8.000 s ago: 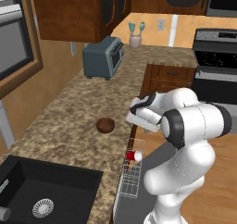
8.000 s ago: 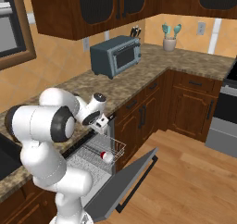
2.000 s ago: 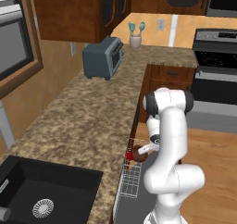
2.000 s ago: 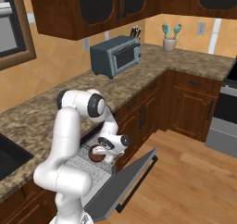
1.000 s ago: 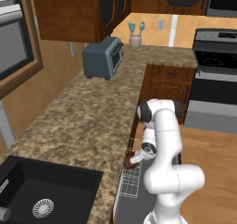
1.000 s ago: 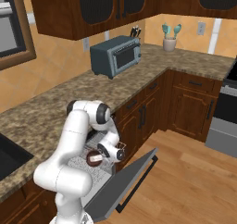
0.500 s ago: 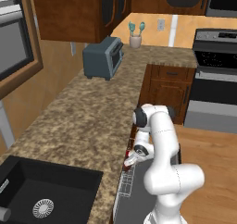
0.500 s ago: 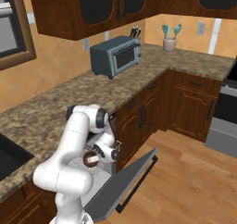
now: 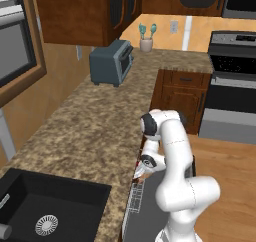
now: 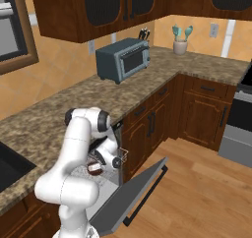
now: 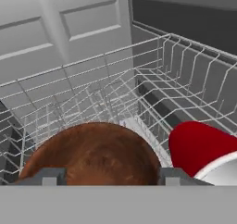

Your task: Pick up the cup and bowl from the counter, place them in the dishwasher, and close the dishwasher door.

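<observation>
In the hand view the dark brown bowl (image 11: 92, 151) lies in the dishwasher's white wire rack (image 11: 152, 79), with the red cup (image 11: 199, 144) tipped beside it on the right. My gripper (image 11: 112, 176) is open just above the bowl, and its fingertips (image 11: 51, 176) stand wide on either side of it. From the right base view the gripper (image 10: 101, 162) is low inside the dishwasher over the bowl (image 10: 93, 168), below the counter (image 10: 54, 114) edge. The dishwasher door (image 10: 133, 197) hangs open, tilted down over the floor. In the left base view the gripper (image 9: 140, 170) sits beside the counter (image 9: 90, 131) edge above the rack (image 9: 132, 206).
A grey toaster oven (image 10: 123, 60) and a beige utensil holder (image 10: 180, 46) stand at the back of the counter. A black sink (image 9: 45, 211) lies at the near left, and a steel range (image 9: 232, 86) at the far right. Wooden floor (image 10: 206, 183) spreads beyond the open door.
The jaws have spread from shut to wide open and let go of the bowl, which now rests in the rack. The hand rose a little in the dishwasher.
</observation>
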### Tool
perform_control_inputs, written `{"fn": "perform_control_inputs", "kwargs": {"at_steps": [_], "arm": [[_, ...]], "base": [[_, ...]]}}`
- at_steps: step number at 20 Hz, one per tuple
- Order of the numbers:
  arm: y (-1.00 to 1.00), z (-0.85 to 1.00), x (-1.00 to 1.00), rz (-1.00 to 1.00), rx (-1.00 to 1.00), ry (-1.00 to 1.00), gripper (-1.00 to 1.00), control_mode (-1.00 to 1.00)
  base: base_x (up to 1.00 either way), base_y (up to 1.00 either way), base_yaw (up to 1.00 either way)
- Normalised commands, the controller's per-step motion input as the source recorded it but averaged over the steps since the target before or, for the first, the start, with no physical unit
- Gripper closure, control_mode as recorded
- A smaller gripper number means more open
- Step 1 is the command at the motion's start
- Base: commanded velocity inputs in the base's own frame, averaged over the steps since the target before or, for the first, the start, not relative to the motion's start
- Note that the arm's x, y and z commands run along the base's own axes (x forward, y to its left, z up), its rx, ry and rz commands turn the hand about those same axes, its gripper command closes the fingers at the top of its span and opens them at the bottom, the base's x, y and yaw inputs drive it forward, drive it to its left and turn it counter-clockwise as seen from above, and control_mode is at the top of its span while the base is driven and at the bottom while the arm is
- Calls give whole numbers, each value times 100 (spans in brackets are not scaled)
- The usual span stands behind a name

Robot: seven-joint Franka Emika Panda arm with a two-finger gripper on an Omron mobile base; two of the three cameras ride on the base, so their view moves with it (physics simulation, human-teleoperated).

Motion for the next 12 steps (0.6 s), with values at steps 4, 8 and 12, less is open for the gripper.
{"fn": "perform_control_inputs", "kwargs": {"at_steps": [4, 8, 12], "arm": [[-10, 85, -62, 0, 0, -21, -100, -100], [-1, 100, -52, 0, 0, -13, -100, -100], [-26, 100, -61, -1, 0, -1, -100, -100]], "base": [[0, 0, 0], [0, 0, 0], [0, 0, 0]]}}
